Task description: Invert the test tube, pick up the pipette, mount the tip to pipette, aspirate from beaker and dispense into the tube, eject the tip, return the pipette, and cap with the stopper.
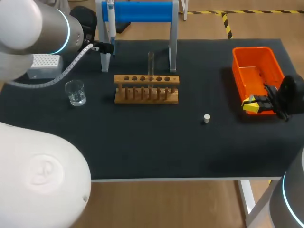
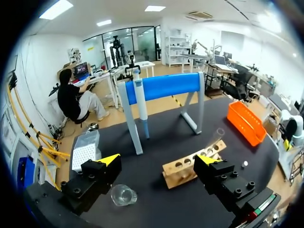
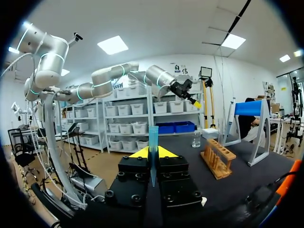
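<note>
The stopper (image 1: 206, 118) lies loose on the table (image 1: 142, 147). The right gripper (image 1: 251, 104), jaws clamped on a blue tip (image 3: 153, 135), hangs at the orange bin (image 1: 251, 59). This is probably tip mounting, so grasping the pipette comes next. Farther off, the left gripper (image 2: 157, 160), jaws apart, faces the racked pipette (image 2: 141, 104).

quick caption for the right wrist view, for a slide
Right gripper shut on a blue pipette tip, wooden tube rack and beaker ahead of it.

— Clear test tube (image 1: 151, 64) upright in the rack (image 1: 146, 80), pipette (image 1: 110, 19) hanging on the blue stand (image 1: 142, 11).
— Glass beaker (image 1: 75, 92) left of the rack, white stopper (image 1: 206, 118) alone out front, blue tip (image 3: 153, 137) pinched in the right gripper (image 3: 153, 153).
</note>
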